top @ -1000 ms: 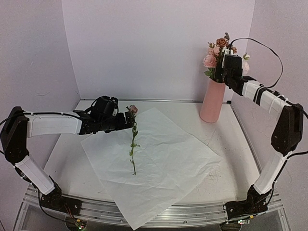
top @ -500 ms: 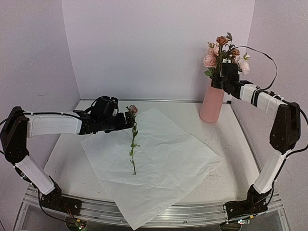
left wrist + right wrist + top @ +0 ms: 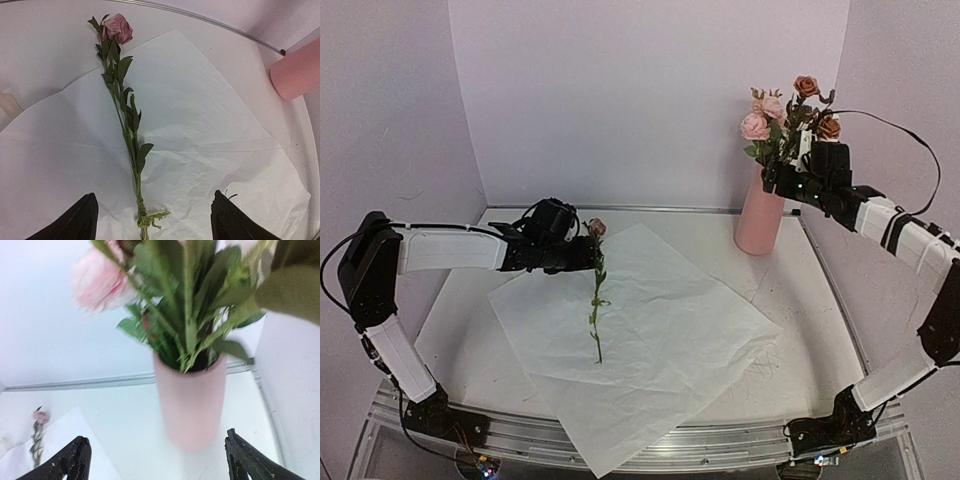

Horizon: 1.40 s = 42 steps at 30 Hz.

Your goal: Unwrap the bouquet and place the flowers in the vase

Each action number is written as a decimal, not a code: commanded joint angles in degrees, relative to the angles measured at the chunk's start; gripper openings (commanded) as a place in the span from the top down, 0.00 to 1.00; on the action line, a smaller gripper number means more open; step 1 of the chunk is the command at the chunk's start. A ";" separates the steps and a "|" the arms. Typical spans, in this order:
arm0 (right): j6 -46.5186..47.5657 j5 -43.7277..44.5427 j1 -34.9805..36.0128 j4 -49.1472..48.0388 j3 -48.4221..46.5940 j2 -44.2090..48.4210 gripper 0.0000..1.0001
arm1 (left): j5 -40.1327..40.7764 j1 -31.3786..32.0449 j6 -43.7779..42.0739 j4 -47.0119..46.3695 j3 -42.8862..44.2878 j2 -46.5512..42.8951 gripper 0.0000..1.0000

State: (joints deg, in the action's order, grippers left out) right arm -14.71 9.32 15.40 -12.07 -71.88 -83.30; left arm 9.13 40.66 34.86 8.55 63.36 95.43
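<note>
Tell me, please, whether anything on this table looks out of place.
One pink rose lies flat on the crinkled white paper, apart from the other flowers standing in the vase. The paper's near corner also hangs over the table edge.

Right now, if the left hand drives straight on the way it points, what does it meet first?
The left hand would likely meet the single rose first, at its lower stem, centred between the open fingers, then the white paper beneath. Its height above them is unclear.
</note>
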 commanded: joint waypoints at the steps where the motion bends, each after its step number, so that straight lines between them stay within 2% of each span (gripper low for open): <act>1: -4.92 -8.59 0.32 -0.06 5.12 5.04 0.07 | -0.94 -0.04 -1.74 4.42 6.25 5.10 0.23; 10: -6.11 -11.84 0.90 0.51 11.91 9.92 0.02 | -4.27 -0.06 0.46 7.22 8.25 11.75 0.24; 22: -6.22 -11.53 0.86 1.52 10.48 7.81 0.02 | -5.53 -0.01 0.55 7.67 7.77 13.37 0.24; 29: -13.04 -11.00 0.63 4.55 8.05 2.94 0.02 | -5.57 -0.06 0.44 7.80 7.23 13.05 0.24; 33: -19.49 -10.02 0.07 4.33 10.94 2.95 0.02 | -5.44 -0.02 0.12 7.80 6.91 12.52 0.24; 42: -23.32 -17.05 -0.18 1.39 15.59 1.05 0.02 | -6.07 -0.02 -0.56 7.96 6.08 12.54 0.24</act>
State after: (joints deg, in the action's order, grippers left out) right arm -34.93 -3.86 15.40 -9.14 -58.23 -80.84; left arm 3.63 40.66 34.73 16.53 69.26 108.95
